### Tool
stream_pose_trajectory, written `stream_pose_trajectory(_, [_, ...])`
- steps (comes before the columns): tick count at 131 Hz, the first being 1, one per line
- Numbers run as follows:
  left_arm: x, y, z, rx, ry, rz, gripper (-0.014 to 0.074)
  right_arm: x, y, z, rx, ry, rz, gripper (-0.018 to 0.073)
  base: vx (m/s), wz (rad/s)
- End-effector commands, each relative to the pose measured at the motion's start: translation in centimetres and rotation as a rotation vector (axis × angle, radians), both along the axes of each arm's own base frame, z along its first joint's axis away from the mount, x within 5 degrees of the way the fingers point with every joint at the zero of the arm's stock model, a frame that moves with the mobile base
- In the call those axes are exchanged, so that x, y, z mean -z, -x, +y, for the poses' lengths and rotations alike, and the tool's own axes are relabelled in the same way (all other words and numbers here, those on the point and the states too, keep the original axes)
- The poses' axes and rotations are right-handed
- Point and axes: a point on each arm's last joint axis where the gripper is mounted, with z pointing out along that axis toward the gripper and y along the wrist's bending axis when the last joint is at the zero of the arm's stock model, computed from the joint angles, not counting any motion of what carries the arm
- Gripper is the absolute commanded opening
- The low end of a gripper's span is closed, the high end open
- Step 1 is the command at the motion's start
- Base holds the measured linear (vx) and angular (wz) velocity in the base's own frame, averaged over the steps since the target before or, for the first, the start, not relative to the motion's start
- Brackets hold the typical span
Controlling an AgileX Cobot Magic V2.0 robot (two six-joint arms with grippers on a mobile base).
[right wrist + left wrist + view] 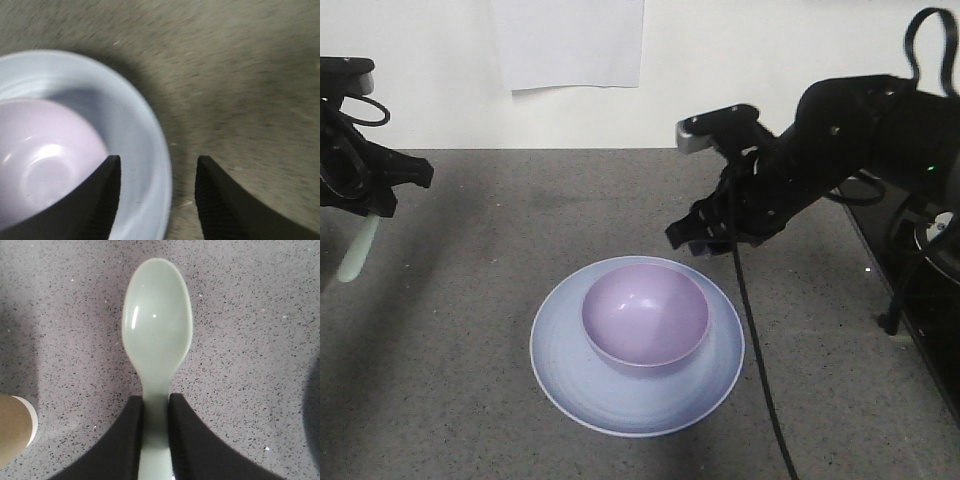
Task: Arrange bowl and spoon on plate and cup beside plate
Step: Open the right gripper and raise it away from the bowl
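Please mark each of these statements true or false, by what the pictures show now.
1. The bowl sits on the plate. True.
2. The spoon lies in the bowl. False: the left gripper holds it by the handle, over the bare table.
3. The right gripper is open and holds nothing. True.
4. The cup stands inside the bowl. False: the bowl is empty; the cup shows only at the edge of the left wrist view, near the spoon.
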Motion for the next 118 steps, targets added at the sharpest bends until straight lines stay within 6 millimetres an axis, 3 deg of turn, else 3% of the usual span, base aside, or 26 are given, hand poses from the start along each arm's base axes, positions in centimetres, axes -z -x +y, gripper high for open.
stream_pose_trajectory(1, [-2.3,0.6,-0.2,0.000,0.015,-0.096,-0.0006,-4.3,0.4,-2.4,0.100,-0.010,-0.148,0.0351,0.00,0.00])
stream_pose_trajectory(39, [-2.3,0.6,-0.2,0.000,0.015,-0.096,-0.0006,-7.6,1.6,-9.3,0.310,0.052,-0.197,0.0342,0.00,0.00])
stream_pose_trajectory(60, [-2.3,0.6,-0.2,0.000,0.015,-0.096,-0.0006,-8.9,2.7,-12.1,0.400,0.048,-0.207,0.0249,0.00,0.00])
stream_pose_trajectory(91, [-2.3,0.6,-0.2,0.000,0.015,-0.096,-0.0006,-10.1,4.1,-13.0,0.428,0.030,-0.215,-0.0017,0.00,0.00])
stream_pose_trajectory(118, [-2.3,0.6,-0.2,0.000,0.015,-0.096,-0.0006,-11.5,6.2,-12.9,0.411,0.002,-0.211,-0.0008,0.00,0.00])
